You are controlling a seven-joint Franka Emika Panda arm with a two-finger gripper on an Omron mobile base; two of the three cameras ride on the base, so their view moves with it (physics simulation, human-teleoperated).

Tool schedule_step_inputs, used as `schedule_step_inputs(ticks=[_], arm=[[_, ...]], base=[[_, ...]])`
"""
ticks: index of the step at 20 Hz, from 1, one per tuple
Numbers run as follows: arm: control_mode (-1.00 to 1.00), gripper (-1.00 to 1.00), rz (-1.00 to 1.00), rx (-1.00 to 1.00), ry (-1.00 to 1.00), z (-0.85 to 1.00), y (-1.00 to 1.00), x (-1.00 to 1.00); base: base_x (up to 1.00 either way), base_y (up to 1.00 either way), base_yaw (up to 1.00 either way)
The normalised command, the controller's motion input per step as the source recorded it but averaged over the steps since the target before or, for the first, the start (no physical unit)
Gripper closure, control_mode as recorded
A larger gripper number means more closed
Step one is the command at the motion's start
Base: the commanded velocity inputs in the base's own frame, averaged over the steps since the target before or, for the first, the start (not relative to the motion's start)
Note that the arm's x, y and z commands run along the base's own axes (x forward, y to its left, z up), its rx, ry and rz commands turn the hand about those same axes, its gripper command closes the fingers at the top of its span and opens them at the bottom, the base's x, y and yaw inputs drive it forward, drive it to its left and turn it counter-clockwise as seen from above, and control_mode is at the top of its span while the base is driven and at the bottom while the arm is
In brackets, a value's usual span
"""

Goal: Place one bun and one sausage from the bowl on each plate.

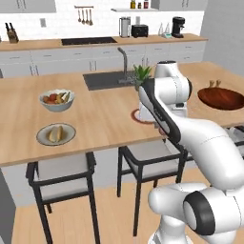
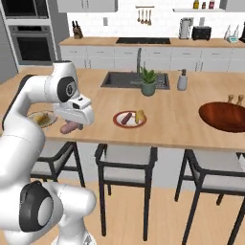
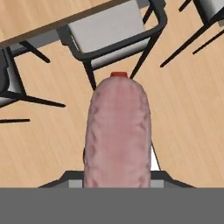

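Note:
My gripper (image 2: 71, 125) is shut on a pink sausage (image 3: 117, 131), which also pokes out under the hand as the sausage (image 2: 68, 128). The hand hangs just off the counter's front edge, over a stool and the floor, right of the pale plate (image 2: 40, 118) holding a bun (image 1: 55, 134). The red-rimmed plate (image 2: 130, 118) carries a sausage and a bun. At the far right lies the wide dark reddish-brown bowl (image 2: 225, 116), seen also as the bowl (image 1: 221, 97), with something poking up at its far rim.
A pale fruit bowl (image 1: 57, 100) stands behind the pale plate (image 1: 56, 134). The sink (image 2: 129, 79), a potted plant (image 2: 149, 79) and a soap dispenser (image 2: 182, 80) sit at the island's middle. Black stools (image 2: 127, 165) line the front edge.

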Motion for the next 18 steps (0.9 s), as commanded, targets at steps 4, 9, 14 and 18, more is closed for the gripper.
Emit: schedule_step_inputs(ticks=[4, 9, 14, 18], arm=[[1.00, 1.00, 0.00, 0.00, 0.00, 0.00, 0.00, 0.00], [1.00, 1.00, 0.00, 0.00, 0.00, 0.00, 0.00, 0.00], [1.00, 1.00, 0.00, 0.00, 0.00, 0.00, 0.00, 0.00], [-1.00, 1.00, 0.00, 0.00, 0.02, -0.18, 0.21, 0.28]], base=[[0.07, 1.00, 0.00], [0.55, 1.00, 0.00], [1.00, 0.84, 0.00], [0.45, 0.30, 0.00]])
